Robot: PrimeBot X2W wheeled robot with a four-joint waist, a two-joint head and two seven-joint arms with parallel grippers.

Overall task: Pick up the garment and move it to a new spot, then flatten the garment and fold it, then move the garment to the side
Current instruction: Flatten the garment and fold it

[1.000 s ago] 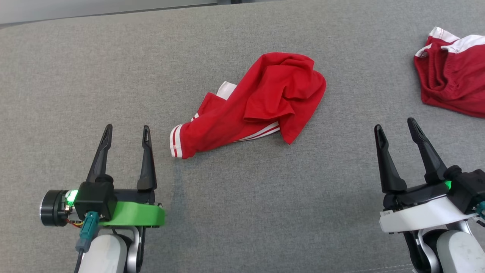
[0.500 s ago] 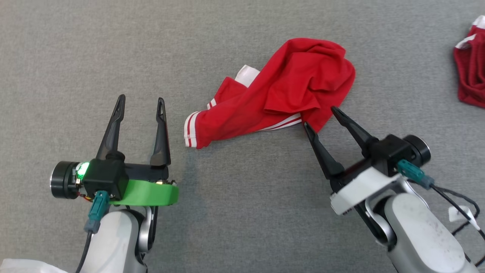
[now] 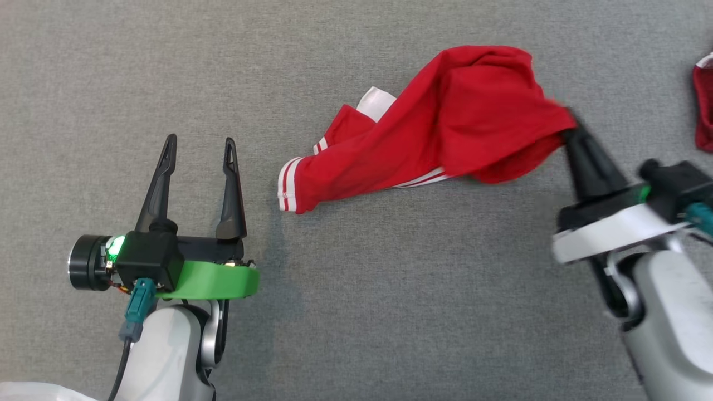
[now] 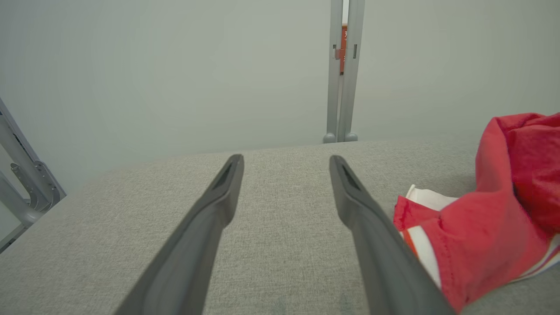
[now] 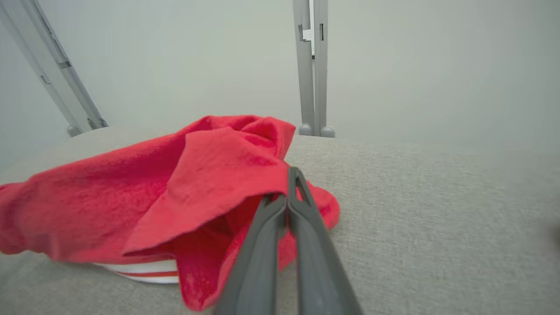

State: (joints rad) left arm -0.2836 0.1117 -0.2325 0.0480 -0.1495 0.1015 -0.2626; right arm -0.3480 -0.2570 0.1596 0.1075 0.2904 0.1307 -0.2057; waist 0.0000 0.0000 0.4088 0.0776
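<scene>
Head: right gripper point(image 3: 569, 129) is pinched shut on the red striped garment point(image 3: 445, 128) at its 3 o'clock corner, on the grey surface point(image 3: 356, 289). Long axis runs 8-to-2, striped cuff point(image 3: 289, 192) at 8. Suggest a slow lift so the pinch holds.
Left wrist: left gripper point(image 4: 284, 162) is wide open and empty, garment at 4.
Right wrist: tips bite the hem, cloth sprawls toward 9.

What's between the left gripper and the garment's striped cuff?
Nothing. In the head view, a bare strip of grey surface separates the open left gripper from the striped cuff of the garment.
</scene>
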